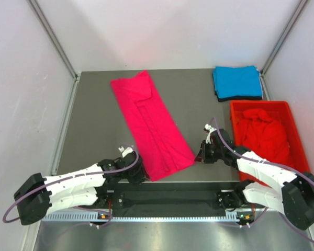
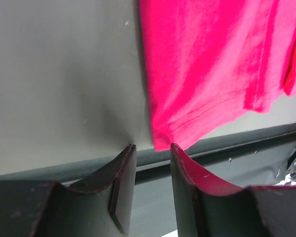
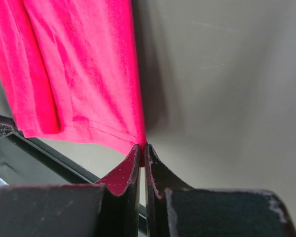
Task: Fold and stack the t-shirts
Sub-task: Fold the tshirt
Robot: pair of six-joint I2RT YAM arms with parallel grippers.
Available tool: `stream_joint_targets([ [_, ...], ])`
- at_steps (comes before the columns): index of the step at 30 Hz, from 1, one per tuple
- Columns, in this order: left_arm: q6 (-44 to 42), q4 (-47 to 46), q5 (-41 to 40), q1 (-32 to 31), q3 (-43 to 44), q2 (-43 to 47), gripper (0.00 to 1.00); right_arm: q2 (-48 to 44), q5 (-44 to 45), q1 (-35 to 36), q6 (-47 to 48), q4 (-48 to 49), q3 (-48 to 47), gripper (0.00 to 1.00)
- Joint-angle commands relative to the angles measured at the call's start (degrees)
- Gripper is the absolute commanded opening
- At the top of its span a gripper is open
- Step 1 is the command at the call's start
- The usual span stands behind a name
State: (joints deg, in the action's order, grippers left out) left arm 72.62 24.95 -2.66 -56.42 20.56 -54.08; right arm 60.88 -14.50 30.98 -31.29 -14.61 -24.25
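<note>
A bright pink t-shirt (image 1: 152,125) lies as a long folded strip slanting across the grey table, its hem toward me. My left gripper (image 1: 141,175) sits at the hem's near-left corner. In the left wrist view its jaws (image 2: 152,147) stand apart with nothing between them, and the pink hem corner (image 2: 163,140) lies just past the tips. My right gripper (image 1: 199,156) is at the hem's near-right corner, and in the right wrist view (image 3: 142,147) it is shut on the corner of the pink t-shirt (image 3: 89,74). A folded sky blue t-shirt (image 1: 237,82) lies at the back right. Crumpled red t-shirts (image 1: 261,133) fill the crate.
A rigid red plastic crate (image 1: 298,138) stands along the right edge of the table, partly under my right arm. The dark rail (image 1: 172,197) carrying the arm bases runs along the near edge. White walls close in the table on the left, back and right.
</note>
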Motion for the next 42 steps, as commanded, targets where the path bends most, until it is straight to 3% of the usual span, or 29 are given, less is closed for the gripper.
stream_joint_targets([
  [1,4.5,-1.5,-4.5,-0.6,1.2,-1.4,0.39,-2.2,0.6,0.7,-0.6,-0.8,0.4,0.03],
  [6,5.2,-3.5,-7.3,-1.7,1.2,-0.6,0.39,-2.5,0.5,0.7,-0.9,-0.4,0.4,0.04],
  [14,4.3,-8.2,-5.0,-1.8,1.1,-4.8,0.32,-2.2,0.5,0.8,-2.2,0.8,0.6,0.05],
  [18,3.3,-8.5,-3.5,-2.5,2.6,-7.0,0.17,-3.2,0.9,0.8,-2.2,-0.1,0.4,0.05],
  [19,3.2,-8.5,-3.4,-2.6,3.1,-7.2,0.08,-3.5,0.9,0.8,-2.2,-0.2,0.5,0.05],
  [21,3.8,-7.9,-3.4,-2.7,3.3,-7.2,0.00,-4.1,1.2,0.8,-2.0,-1.1,0.3,0.05],
  [29,5.5,-7.2,-2.8,-3.1,4.4,-5.9,0.00,-6.9,2.8,0.8,-1.1,-5.1,-2.5,0.03],
  [42,8.6,-9.5,-4.5,-3.0,3.4,-3.0,0.00,-2.1,1.2,1.0,0.8,-4.3,-9.2,0.00],
])
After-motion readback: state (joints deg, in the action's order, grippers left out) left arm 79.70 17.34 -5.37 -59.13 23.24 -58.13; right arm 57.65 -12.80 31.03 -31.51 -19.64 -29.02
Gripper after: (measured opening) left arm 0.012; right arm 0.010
